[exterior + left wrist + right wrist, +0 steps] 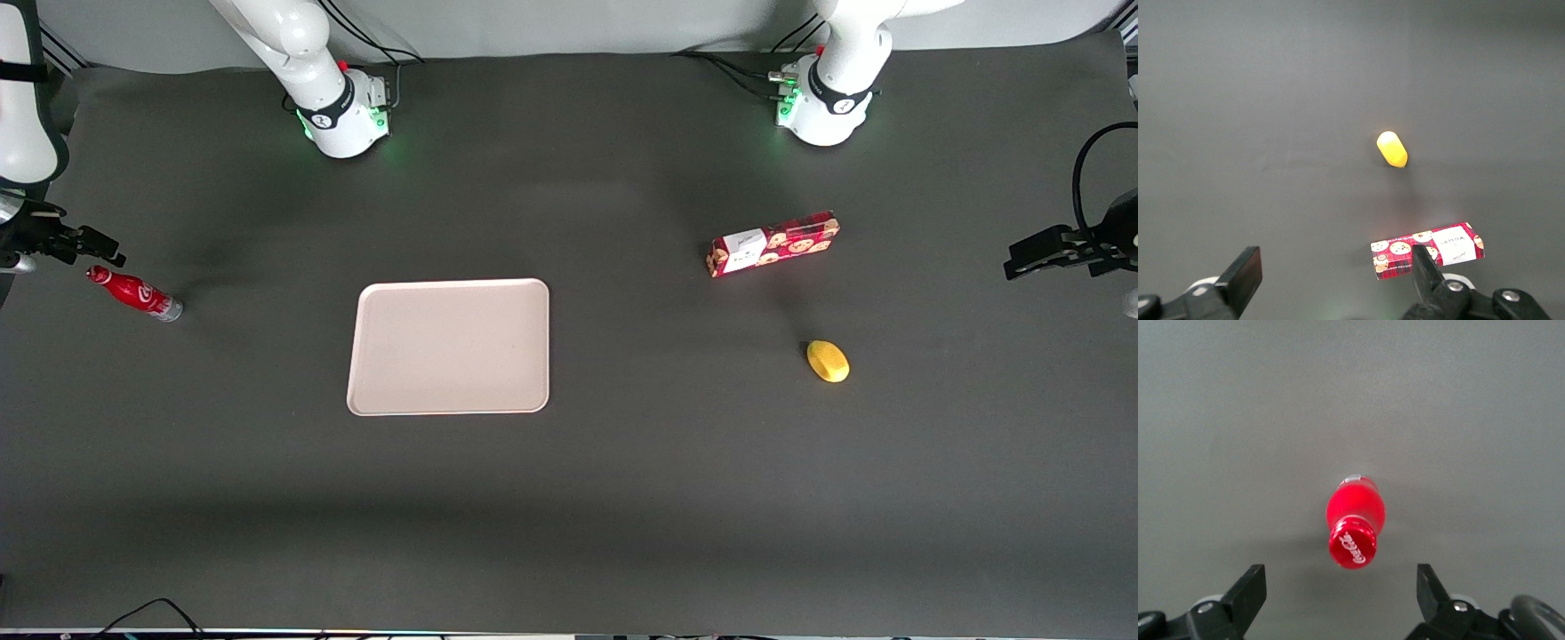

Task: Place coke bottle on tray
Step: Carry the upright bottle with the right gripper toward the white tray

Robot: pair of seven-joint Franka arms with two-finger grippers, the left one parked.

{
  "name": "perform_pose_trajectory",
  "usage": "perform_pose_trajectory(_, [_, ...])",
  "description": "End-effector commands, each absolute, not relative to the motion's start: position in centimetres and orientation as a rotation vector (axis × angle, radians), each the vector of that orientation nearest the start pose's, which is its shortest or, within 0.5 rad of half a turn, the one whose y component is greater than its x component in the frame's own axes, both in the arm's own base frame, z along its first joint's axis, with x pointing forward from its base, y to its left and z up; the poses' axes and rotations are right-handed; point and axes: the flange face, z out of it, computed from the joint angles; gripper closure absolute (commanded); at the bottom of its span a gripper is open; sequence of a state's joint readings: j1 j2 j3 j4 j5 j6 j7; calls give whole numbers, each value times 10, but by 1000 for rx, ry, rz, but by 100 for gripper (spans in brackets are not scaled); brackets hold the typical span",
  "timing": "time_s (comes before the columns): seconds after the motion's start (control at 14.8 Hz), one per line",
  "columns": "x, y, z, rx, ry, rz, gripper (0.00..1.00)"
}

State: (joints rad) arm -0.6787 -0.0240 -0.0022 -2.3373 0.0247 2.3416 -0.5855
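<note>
Hovering above the coke bottle (1355, 520), the gripper (1341, 597) holds its fingers spread wide, ready to straddle the cap. The bottle stands on the table at nine o'clock from the tray (451, 347), well apart.

Pretty clearly a robot lab: my arm bolted onto a dark mat-covered table (622, 498), cables (738, 76) trailing off, plain wall.
</note>
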Motion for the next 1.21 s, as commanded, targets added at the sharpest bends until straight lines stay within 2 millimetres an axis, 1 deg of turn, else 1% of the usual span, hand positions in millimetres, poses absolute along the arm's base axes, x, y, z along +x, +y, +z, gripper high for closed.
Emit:
perform_pose_trajectory(0.0, [402, -326, 339, -3134, 153, -94, 0])
perform_pose_trajectory(0.07, [402, -326, 335, -3131, 153, -86, 0])
perform_pose_trajectory(0.27, [403, -327, 332, -3127, 153, -78, 0])
perform_pose_trajectory(0.34, [403, -329, 331, -3126, 158, -76, 4])
perform_pose_trajectory(0.47, [401, -331, 328, -3106, 190, -77, 16])
perform_pose_trajectory(0.54, [400, -332, 327, -3099, 195, -79, 24])
perform_pose_trajectory(0.61, [400, -332, 327, -3099, 195, -79, 38])
perform_pose_trajectory(0.67, [400, -332, 326, -3099, 191, -77, 49])
perform_pose_trajectory(0.74, [400, -333, 327, -3101, 160, -80, 59])
perform_pose_trajectory(0.81, [400, -334, 328, -3104, 131, -82, 67])
perform_pose_trajectory(0.94, [401, -334, 328, -3105, 129, -84, 81])
perform_pose_trajectory(1.08, [401, -334, 328, -3105, 129, -84, 90])
perform_pose_trajectory(1.15, [401, -334, 328, -3105, 129, -84, 98])
